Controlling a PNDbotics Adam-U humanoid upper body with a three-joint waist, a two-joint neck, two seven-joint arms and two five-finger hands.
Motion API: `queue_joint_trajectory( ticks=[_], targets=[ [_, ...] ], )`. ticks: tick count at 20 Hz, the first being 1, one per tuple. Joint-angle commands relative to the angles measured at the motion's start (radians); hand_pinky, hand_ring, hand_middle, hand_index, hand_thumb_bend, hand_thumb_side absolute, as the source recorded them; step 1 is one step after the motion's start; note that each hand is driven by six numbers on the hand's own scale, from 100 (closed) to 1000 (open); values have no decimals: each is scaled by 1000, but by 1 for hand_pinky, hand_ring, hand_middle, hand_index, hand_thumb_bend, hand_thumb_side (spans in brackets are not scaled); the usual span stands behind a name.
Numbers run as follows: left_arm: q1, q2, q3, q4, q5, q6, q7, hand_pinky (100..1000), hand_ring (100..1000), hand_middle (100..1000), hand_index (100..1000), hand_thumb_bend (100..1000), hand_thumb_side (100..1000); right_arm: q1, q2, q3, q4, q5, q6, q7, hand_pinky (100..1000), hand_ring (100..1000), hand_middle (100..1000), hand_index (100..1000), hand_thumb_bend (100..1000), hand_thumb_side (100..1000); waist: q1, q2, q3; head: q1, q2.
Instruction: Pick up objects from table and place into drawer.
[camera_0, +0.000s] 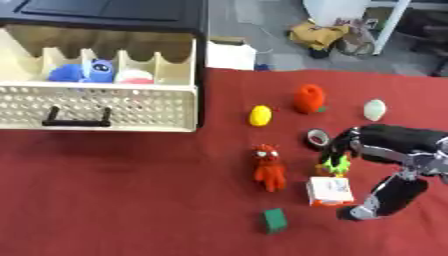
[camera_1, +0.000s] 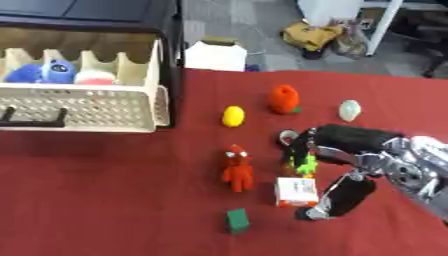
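Currently, right hand (camera_0: 376, 150): fingers curled down over green toy (camera_0: 334, 164), thumb low beside white box (camera_0: 330, 191).
Red figure (camera_0: 269, 167): on red cloth (camera_0: 131, 190), left of box.
Drawer (camera_0: 96, 107): open, holding blue plush (camera_0: 87, 71).

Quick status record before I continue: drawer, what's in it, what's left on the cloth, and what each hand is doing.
drawer: pulled open, at the left
in drawer: blue plush toy, a red-and-white item
on red cloth: yellow object, orange-red object, pale green object, tape roll, red figure, white box, green block
right hand: fingers curled over a small green-yellow toy
left hand: not in view
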Motion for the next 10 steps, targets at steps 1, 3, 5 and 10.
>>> queue_joint_trajectory(
  ticks=[1,3,5,10],
  targets=[
    [-16,7,6,-12,4,-2,0,482,317,372,802,119,1000,-10,-18,-5,-11,28,26,-10,662,748,596,771,573,323,1,-15,1,-7,-9],
    [-14,6,5,-12,5,-1,-2,481,316,371,801,115,1000,-14,-15,-4,-11,45,39,-22,662,744,584,764,576,336,1,-14,2,-8,-10],
    [-13,4,5,-12,6,0,-4,481,315,369,801,113,1000,-16,-12,-4,-11,60,50,-37,659,740,574,758,579,343,0,-13,2,-10,-10],
    [-13,3,7,-12,6,-1,-4,480,314,368,798,111,1000,-13,-6,-4,-11,76,79,-49,654,736,566,753,582,331,0,-10,5,-12,-12]
  ],
)
